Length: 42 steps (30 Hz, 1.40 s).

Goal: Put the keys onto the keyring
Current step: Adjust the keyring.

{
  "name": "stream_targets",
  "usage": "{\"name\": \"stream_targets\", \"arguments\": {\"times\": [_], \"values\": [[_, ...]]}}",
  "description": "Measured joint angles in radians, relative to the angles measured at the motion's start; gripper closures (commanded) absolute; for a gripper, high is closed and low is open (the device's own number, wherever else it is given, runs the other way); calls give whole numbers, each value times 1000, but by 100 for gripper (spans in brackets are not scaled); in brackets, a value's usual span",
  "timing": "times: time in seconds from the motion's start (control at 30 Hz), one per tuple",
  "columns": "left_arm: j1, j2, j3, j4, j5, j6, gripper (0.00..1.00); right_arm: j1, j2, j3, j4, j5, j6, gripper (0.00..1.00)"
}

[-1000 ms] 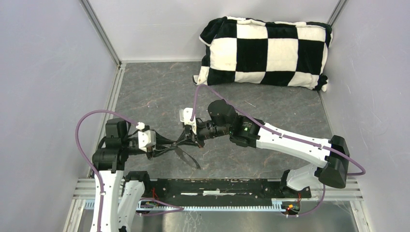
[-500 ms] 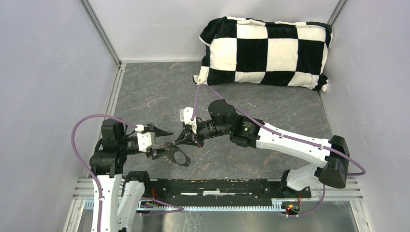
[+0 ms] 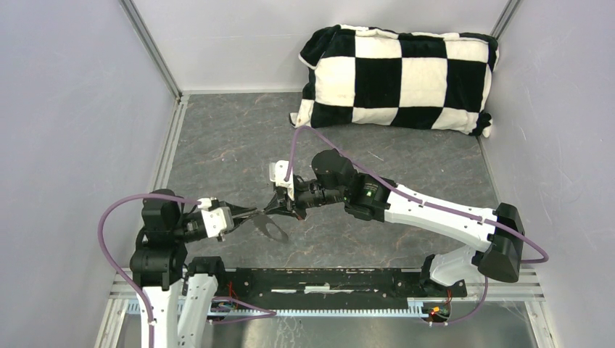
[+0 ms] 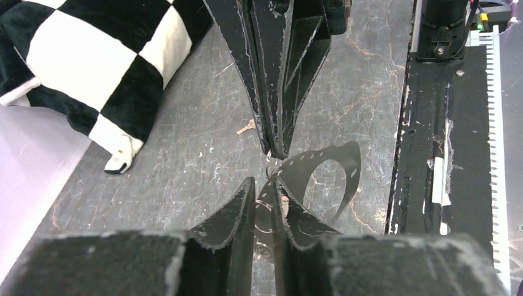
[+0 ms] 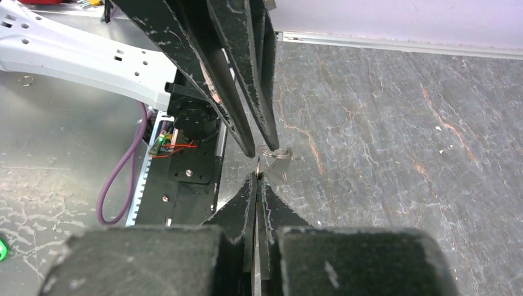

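Note:
My two grippers meet tip to tip above the grey floor. The left gripper (image 3: pixel 250 214) (image 4: pixel 263 180) has its jaws narrowly apart with a thin silvery wire loop, the keyring (image 4: pixel 264 203) (image 5: pixel 274 152), just beyond the fingertips. The right gripper (image 3: pixel 278 208) (image 5: pixel 258 176) is shut on a thin metal piece seen edge-on. I cannot tell what that piece is. Its tip touches the keyring. The keys are hidden; no coloured key head shows in any view.
A black-and-white checked pillow (image 3: pixel 399 76) lies at the back right. A dark flat piece with an oval hole hangs below the grippers. The black base rail (image 3: pixel 326 279) runs along the near edge. Plain walls close in both sides.
The left gripper was further open half a second ago and is now closing by the wire loop. The left arm has risen a little. The right arm has stayed put.

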Motion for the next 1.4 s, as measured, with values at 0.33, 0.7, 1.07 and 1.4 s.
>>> {"name": "stream_targets", "arguments": {"times": [0.33, 0.7, 1.07, 1.4], "values": [[0, 164, 101, -231, -14, 94, 85, 0, 0, 0, -30, 61, -15, 99], [0, 306, 111, -445, 14, 329, 57, 0, 0, 0, -32, 71, -14, 99], [0, 343, 85, -410, 85, 329, 54, 0, 0, 0, -24, 44, -6, 99], [0, 355, 80, -377, 117, 329, 66, -1, 6, 2, -24, 11, -2, 99]]}}
